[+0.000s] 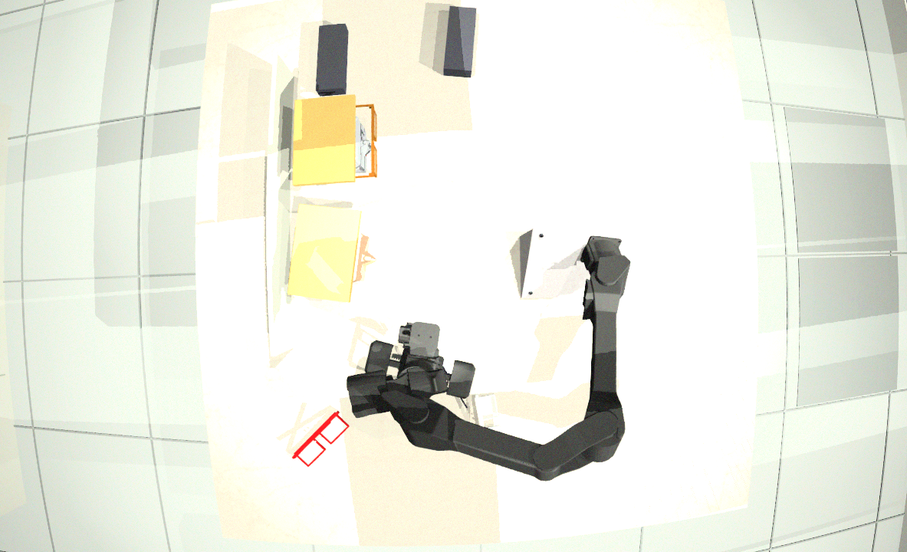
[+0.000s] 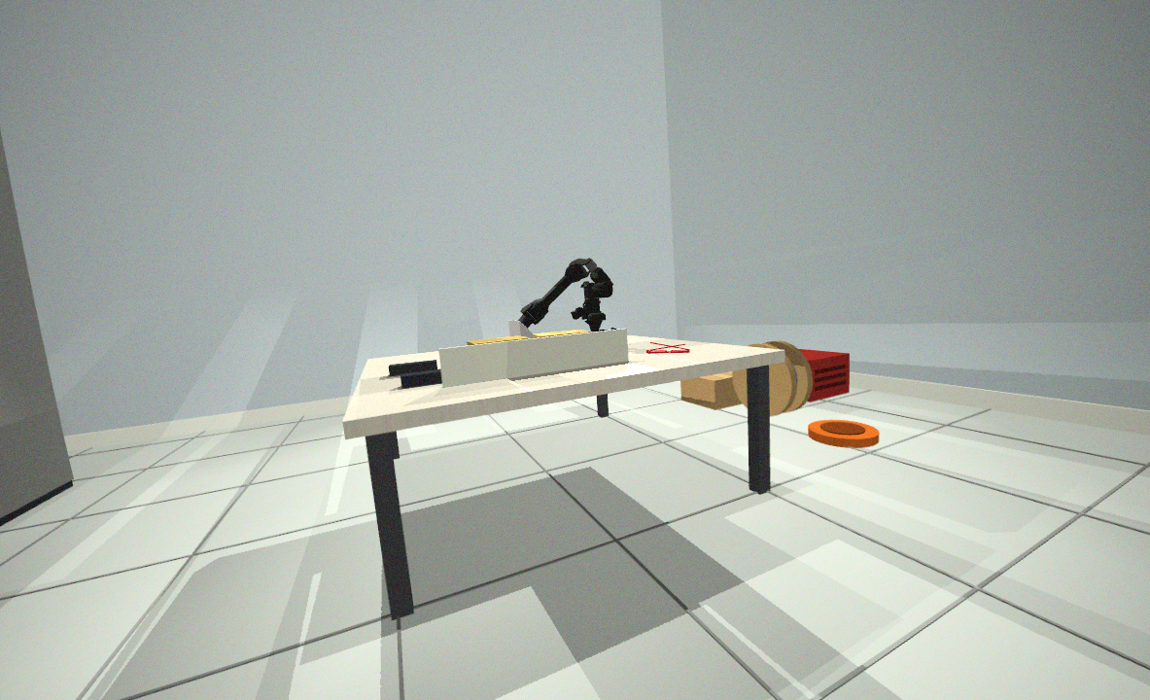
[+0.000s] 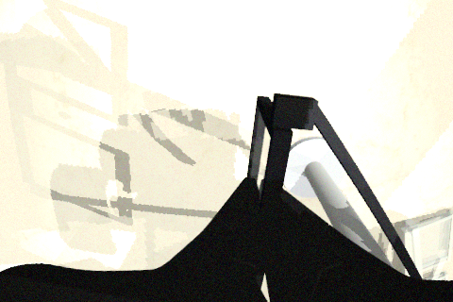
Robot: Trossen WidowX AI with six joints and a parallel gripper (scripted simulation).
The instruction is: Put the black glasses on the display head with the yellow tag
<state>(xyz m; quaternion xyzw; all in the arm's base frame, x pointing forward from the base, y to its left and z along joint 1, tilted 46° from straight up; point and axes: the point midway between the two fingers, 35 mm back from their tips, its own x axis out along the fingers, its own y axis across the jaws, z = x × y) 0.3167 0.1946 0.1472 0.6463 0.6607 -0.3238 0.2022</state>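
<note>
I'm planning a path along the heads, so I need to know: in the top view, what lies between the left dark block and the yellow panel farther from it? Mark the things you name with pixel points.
The other yellow panel (image 1: 324, 137) (image 2: 493, 341); the top view shows it.

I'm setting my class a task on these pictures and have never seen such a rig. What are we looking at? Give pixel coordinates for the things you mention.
The machine is one black jointed arm (image 1: 603, 343) (image 2: 552, 296) ending in a gripper (image 2: 596, 328) (image 3: 256, 189), a two-fingered pincer. The top picture looks down on the table (image 1: 675, 205) (image 2: 561, 389). The exterior picture shows it from across the room. The wrist picture looks out past the gripper's fingers.

On the table lie red glasses (image 1: 320, 439) (image 2: 667, 348) and two dark blocks (image 1: 331, 58) (image 1: 459, 41) (image 2: 413, 367) (image 2: 422, 379). Two yellow boards (image 1: 324, 140) (image 1: 324, 254) partly hide what is under them: an orange frame (image 1: 374, 123) shows at one, a peach shape (image 1: 362, 257) at the other.

The gripper is closed on black glasses (image 3: 279, 160), held away from both boards.
</note>
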